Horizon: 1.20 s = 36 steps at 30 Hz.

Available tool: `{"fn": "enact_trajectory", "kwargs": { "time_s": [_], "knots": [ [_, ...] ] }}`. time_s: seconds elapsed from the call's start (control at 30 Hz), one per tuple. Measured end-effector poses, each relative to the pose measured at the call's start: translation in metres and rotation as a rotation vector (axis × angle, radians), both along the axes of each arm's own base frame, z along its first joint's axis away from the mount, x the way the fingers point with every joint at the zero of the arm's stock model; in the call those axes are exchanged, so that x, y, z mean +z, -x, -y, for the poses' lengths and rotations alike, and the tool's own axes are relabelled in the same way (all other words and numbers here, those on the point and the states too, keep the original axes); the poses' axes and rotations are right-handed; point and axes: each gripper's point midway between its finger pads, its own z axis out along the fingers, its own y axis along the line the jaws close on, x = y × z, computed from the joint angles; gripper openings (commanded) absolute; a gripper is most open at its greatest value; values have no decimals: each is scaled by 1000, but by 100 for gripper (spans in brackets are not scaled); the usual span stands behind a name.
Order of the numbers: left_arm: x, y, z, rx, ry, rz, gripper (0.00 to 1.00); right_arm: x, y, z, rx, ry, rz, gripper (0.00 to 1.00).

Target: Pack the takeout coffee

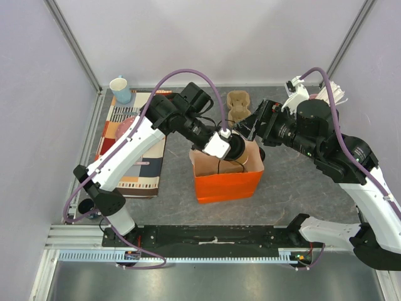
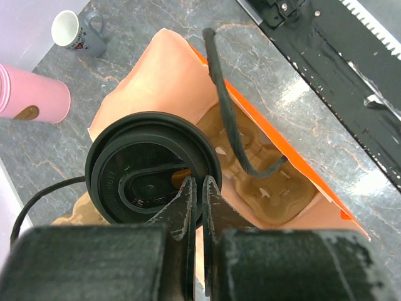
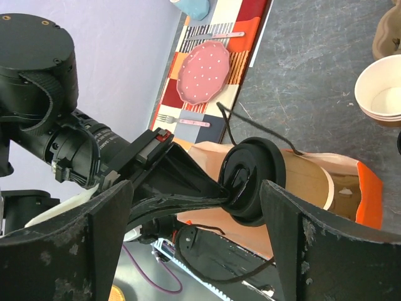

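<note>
**Grey worktop, coffee poised over the bag**

Grey marbled worktop under pale lilac walls carries an orange paper bag standing open at its middle. We see the left tool pinched almost fully closed on the near edge of the black lid of the takeout coffee. The cup hangs at the bag's mouth, over one side of the opening and not yet down inside. The right tool is spread wide and holds nothing, facing the cup from just beside it.

We judge the step in hand to be lowering the cup into the cardboard carrier at the bag's bottom. To do it well we would bring the cup over a free socket, level it, and go down slowly, since a grip on the lid alone could pull the lid off. The right tool could steady the bag's rim.

In the way is the bag's black cord handle, which arches across the opening above the carrier. A pink tumbler and a grey mug sit close together. A stack of lidless paper cups, a pink plate on a striped placemat, and a light blue mug are off the path.
</note>
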Motion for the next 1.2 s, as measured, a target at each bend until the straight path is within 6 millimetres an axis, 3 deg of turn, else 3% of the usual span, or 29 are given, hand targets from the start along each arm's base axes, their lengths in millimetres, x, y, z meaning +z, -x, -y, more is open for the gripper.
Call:
{"fn": "enact_trajectory", "kwargs": {
  "time_s": [0.23,0.43,0.63,0.93,1.2],
  "knots": [
    [-7,-7,2,-27,-15,59,2,-1,3,5,-17,-10,-3,91],
    [-9,2,7,-57,-34,93,2,-4,5,12,-53,-21,-18,90],
    [-12,15,11,-54,-65,77,2,-20,2,14,-78,17,-75,89],
    [-23,11,5,47,-157,59,2,-43,-1,22,-160,59,-170,79],
    [-51,15,9,66,-272,75,2,-68,3,38,-277,78,-287,73]
  ]
}}
